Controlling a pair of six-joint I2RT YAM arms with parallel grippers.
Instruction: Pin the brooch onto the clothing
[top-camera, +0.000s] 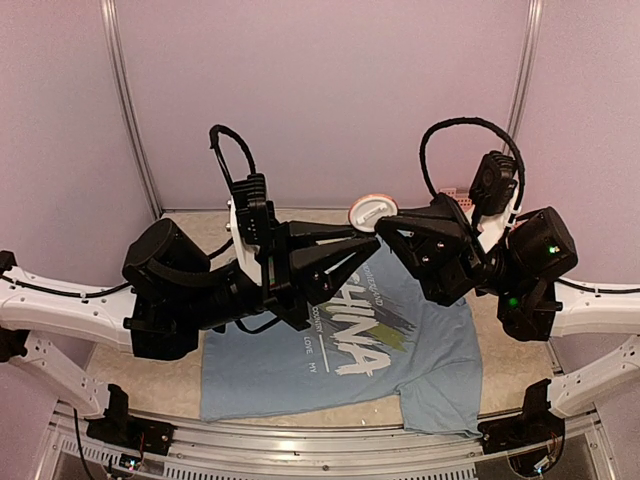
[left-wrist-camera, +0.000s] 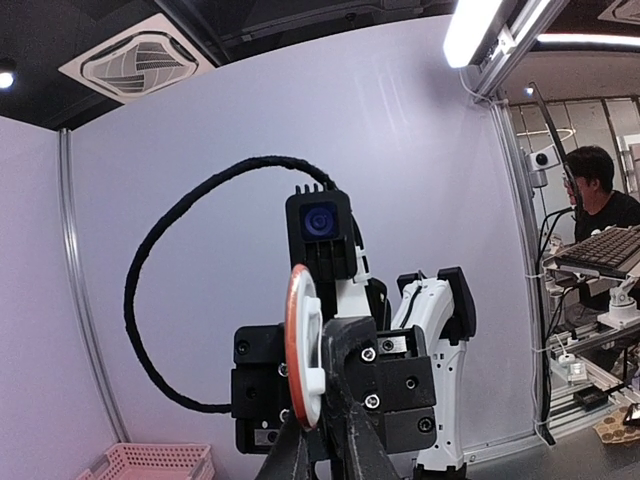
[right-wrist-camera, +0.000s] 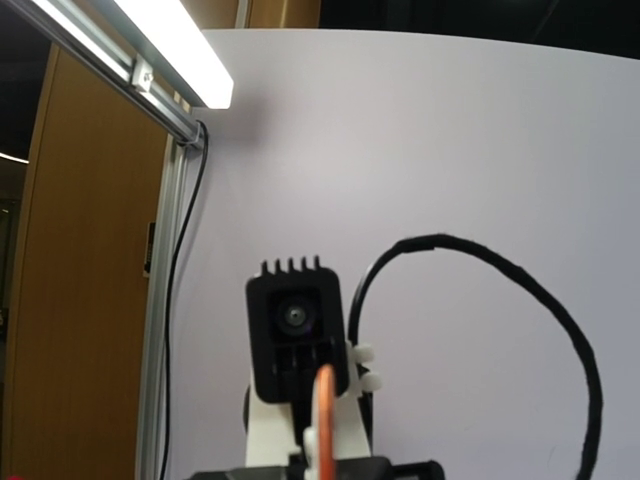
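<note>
T-shirt (top-camera: 440, 350) is matt, soft cloth; brooch (top-camera: 371, 211) looks like smooth plastic, possibly glossy

One light blue T-shirt (top-camera: 300, 372), one round orange-rimmed brooch (top-camera: 371, 210), and, seemingly, one pink basket (left-wrist-camera: 150, 462) at the table's (top-camera: 150, 375) far edge.

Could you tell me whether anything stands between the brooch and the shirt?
No loose object does. The brooch is held in the air where the left gripper and right gripper meet, near the far end of the shirt; only the grippers themselves cover the cloth beneath.
</note>
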